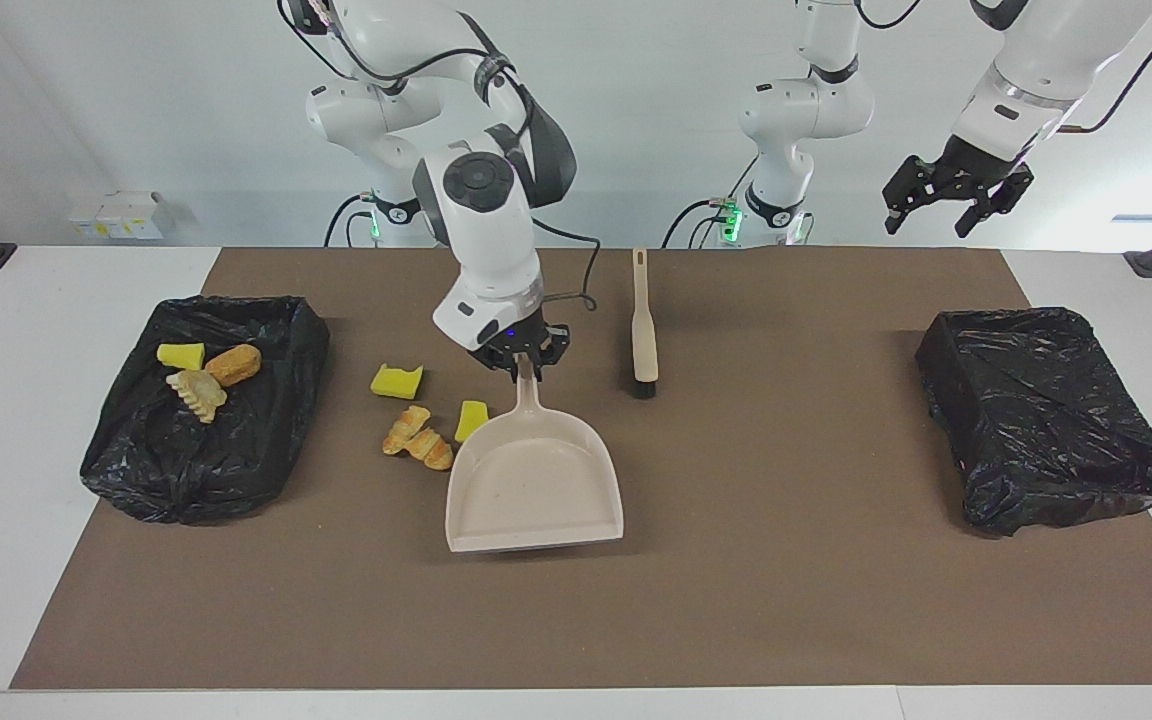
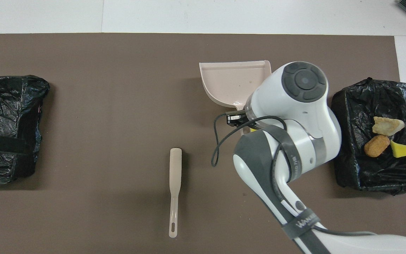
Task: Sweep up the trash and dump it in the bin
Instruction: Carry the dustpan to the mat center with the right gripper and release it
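Brown mat (image 1: 736, 600): bin (image 1: 201, 405) at 9 o'clock in the facing view holds three scraps; second bin (image 1: 1046, 415) at 3. Right gripper (image 1: 519, 362) clamped on dustpan (image 1: 534, 480) handle, pan empty, mid-mat. Brush (image 1: 644, 325) at its 1 o'clock, untouched. Loose trash (image 1: 416, 425) at pan's 10 o'clock. Left gripper (image 1: 948, 205) apart, waiting over the second bin's end. Step: repositioning pan; next likely needs pan set down and brush picked up.
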`<move>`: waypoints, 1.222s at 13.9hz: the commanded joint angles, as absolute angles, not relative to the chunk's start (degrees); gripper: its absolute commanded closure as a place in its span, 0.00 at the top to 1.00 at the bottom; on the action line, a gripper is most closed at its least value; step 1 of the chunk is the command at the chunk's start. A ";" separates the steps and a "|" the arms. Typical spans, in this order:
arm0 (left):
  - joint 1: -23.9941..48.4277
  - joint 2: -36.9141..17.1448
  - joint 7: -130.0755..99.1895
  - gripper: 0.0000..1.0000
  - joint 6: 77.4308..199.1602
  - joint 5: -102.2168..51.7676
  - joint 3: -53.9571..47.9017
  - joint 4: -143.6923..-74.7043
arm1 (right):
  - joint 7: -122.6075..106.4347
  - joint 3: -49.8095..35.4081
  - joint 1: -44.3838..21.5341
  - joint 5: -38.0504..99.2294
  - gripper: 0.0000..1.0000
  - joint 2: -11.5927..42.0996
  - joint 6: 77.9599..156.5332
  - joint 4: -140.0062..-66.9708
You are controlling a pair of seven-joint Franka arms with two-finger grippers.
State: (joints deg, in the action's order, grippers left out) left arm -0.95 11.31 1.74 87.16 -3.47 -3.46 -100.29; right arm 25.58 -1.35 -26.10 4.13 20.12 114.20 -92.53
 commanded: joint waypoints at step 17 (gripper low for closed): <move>-0.26 11.60 1.67 1.00 86.49 -2.46 -2.99 -99.76 | 36.21 -1.49 -31.11 4.48 1.00 26.66 115.14 -84.60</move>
State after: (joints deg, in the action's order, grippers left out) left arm -0.95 11.31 1.74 87.16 -3.47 -3.46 -100.29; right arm 35.83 -1.16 -31.19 3.66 32.81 115.23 -76.67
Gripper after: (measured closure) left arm 0.000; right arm 0.000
